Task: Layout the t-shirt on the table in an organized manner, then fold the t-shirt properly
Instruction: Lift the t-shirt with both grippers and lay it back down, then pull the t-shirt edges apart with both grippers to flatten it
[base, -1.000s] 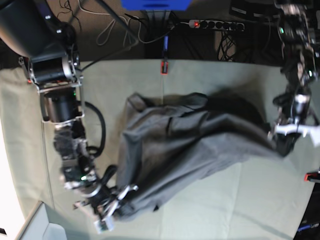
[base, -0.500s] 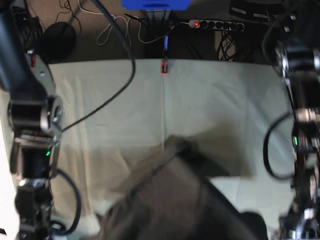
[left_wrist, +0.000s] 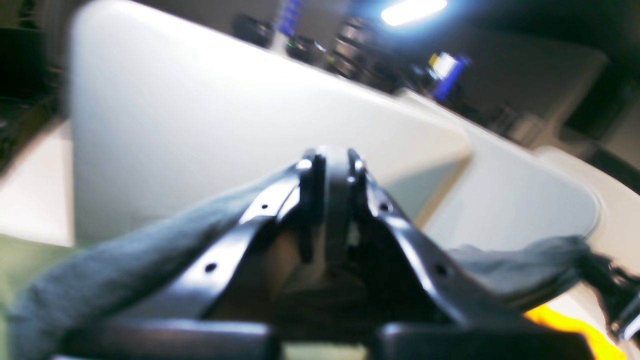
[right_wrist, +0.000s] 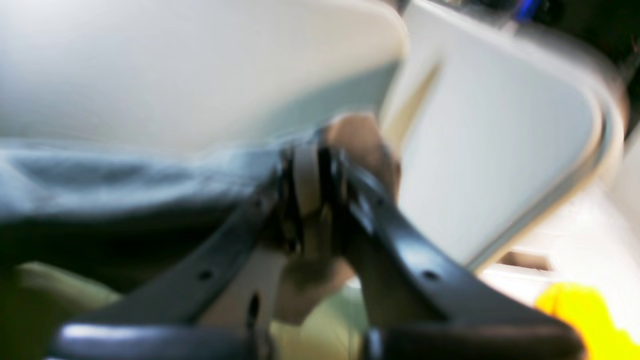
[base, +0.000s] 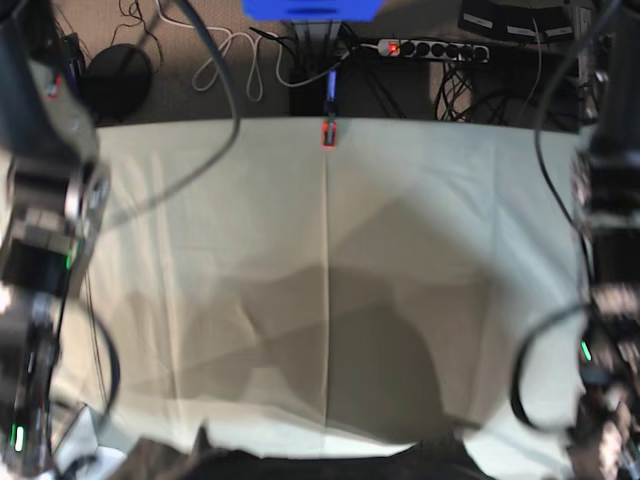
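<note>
Base view: one t-shirt (base: 300, 465), grey, shows only as a dark strip at the near edge of one table (base: 420, 200), whose pale green cloth carries its shadow. One red clamp (base: 327, 133) sits at the far edge. Two grippers, one per wrist view: left gripper (left_wrist: 332, 160) and right gripper (right_wrist: 312, 165), each pinched tight on grey fabric trailing from it.

Beyond far edge: dark brownish carpet floor (base: 170, 95) strewn with white and black loose cables (base: 235, 60). Black power strip with lit red switch (base: 432, 48) up top, blue rectangular object (base: 310, 8) at top edge. Bright ceiling light strip (left_wrist: 413, 11) overhead, blurred. Large white rounded panels (left_wrist: 210, 115) behind. Blurred yellow object (right_wrist: 582, 310) low right.
</note>
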